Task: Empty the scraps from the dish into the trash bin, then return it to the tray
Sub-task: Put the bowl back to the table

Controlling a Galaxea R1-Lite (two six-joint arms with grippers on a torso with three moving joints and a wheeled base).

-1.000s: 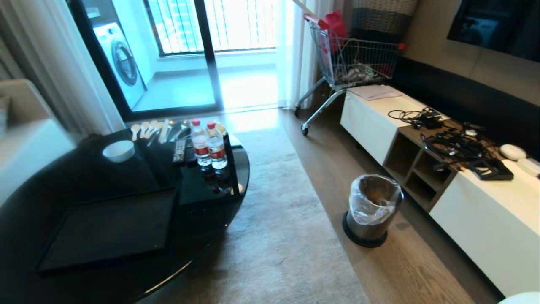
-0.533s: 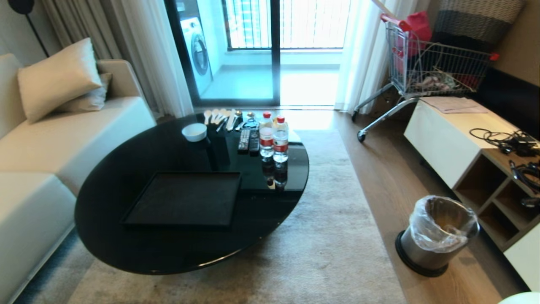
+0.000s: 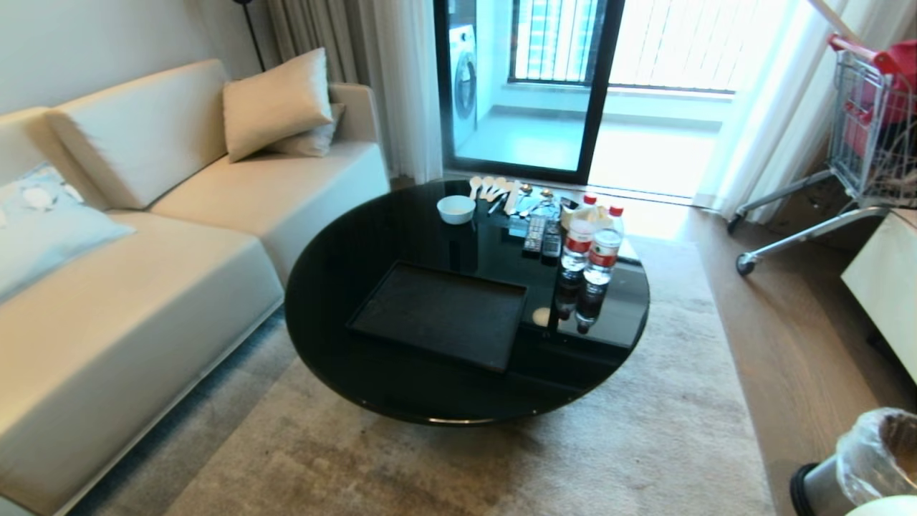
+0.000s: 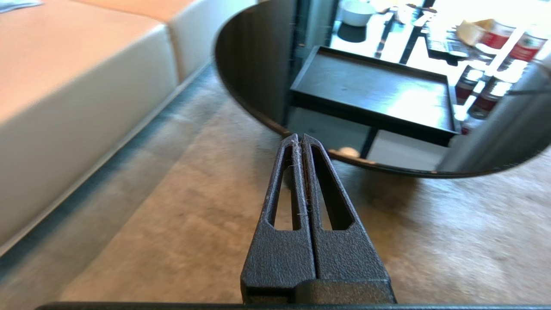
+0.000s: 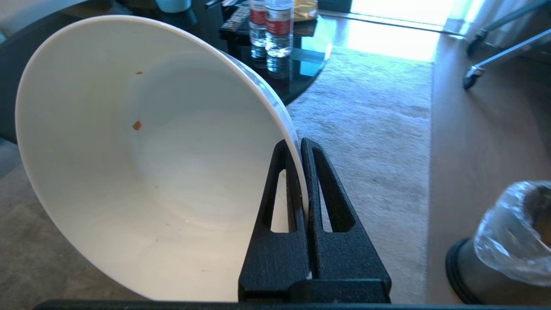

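Observation:
My right gripper is shut on the rim of the dish, a deep cream-white bowl tipped on its side over the rug. Of the scraps, only a tiny orange crumb and a few specks cling inside it. A white sliver of the dish shows at the head view's lower right corner. The metal trash bin with its clear liner stands on the wood floor just beside it, also in the right wrist view. The black tray lies empty on the round black table. My left gripper is shut and empty, low over the rug before the table.
A small white bowl, spoons, remotes and two water bottles sit at the table's far side. A cream sofa runs along the left. A shopping cart and a white cabinet stand at the right.
The whole head view has swung round: the sofa has come into sight, the table sits centred, and the bin has slid to the lower right corner. Nothing on the table itself has moved.

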